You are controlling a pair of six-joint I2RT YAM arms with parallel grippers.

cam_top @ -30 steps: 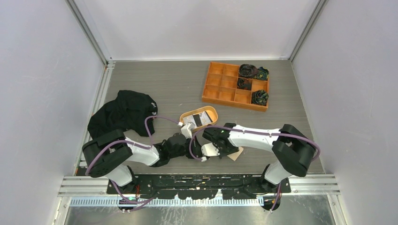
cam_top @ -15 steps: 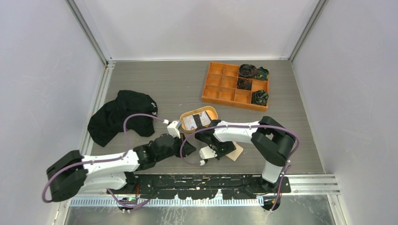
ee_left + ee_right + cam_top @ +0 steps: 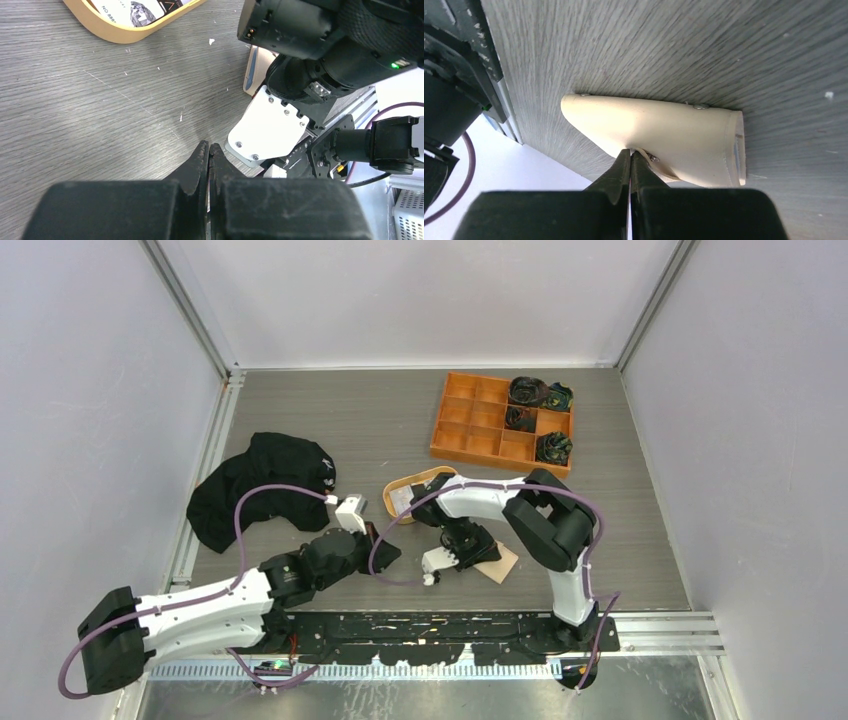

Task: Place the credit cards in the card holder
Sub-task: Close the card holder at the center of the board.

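Note:
The beige card holder lies on the table near the front edge. In the right wrist view the card holder bulges up to my right gripper, which is shut on its edge beside the snap tab. My right gripper sits just left of the holder. A blue card edge shows at the holder. A light printed card and a dark card lie in the oval tray. My left gripper is shut and empty, low over bare table; it also shows in the top view.
The oval tan tray is partly under the right arm. An orange compartment box with dark rolled items stands at the back right. A black cloth lies at the left. The metal rail runs along the front.
My left arm has drawn back to the left and stretched out low. The right arm's elbow has swung in toward the centre while its gripper stays at the card holder.

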